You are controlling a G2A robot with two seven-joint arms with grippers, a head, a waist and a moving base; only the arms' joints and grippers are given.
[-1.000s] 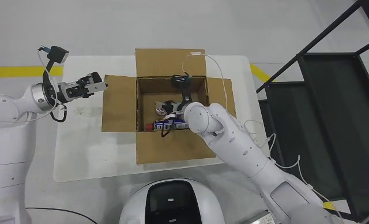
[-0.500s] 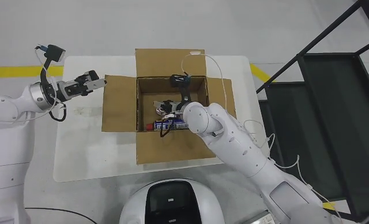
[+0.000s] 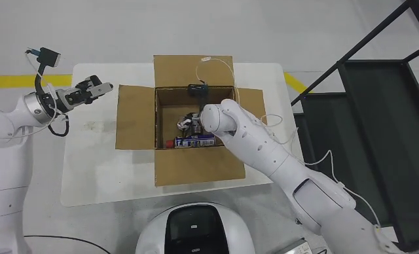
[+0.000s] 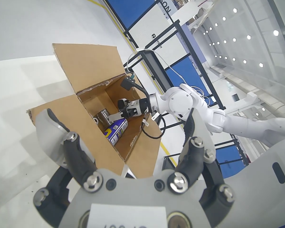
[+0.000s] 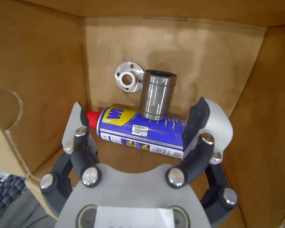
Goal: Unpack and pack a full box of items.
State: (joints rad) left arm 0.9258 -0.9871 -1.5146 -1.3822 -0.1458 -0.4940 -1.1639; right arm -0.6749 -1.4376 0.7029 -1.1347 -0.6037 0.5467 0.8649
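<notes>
The box (image 3: 134,116) stands open in the middle of the top view, its flaps spread flat on the white table (image 3: 98,169). Nearest, seen from the right wrist, the right gripper (image 5: 140,112) hangs inside it with its fingers (image 5: 76,124) spread wide and nothing between them. Just past them a blue and yellow spray can (image 5: 142,131) lies on its side, red cap toward one wall. A polished steel cylinder (image 5: 156,93) comes next; one end overlaps the can and looks to be propped on it, though I can't be sure. Beyond that, touching the cylinder's other end or just beside it, a round flange (image 5: 129,76) lies flat on the cardboard, and behind it rises the box's far wall. Farther off still, at the upper left of the top view, the left gripper (image 3: 99,88) hovers over the table just short of the box's left flap, jaws apart and holding nothing.

To me this reads as the unpacking half: the three things I can see are all in the box, and the right arm is poised for a pick not yet made. The cylinder seems the sensible first grab, since it sits on top. That calls for lowering the spread fingers either side of its barrel, set across its length, and closing firmly, because smooth steel could slip or roll off the can.
</notes>
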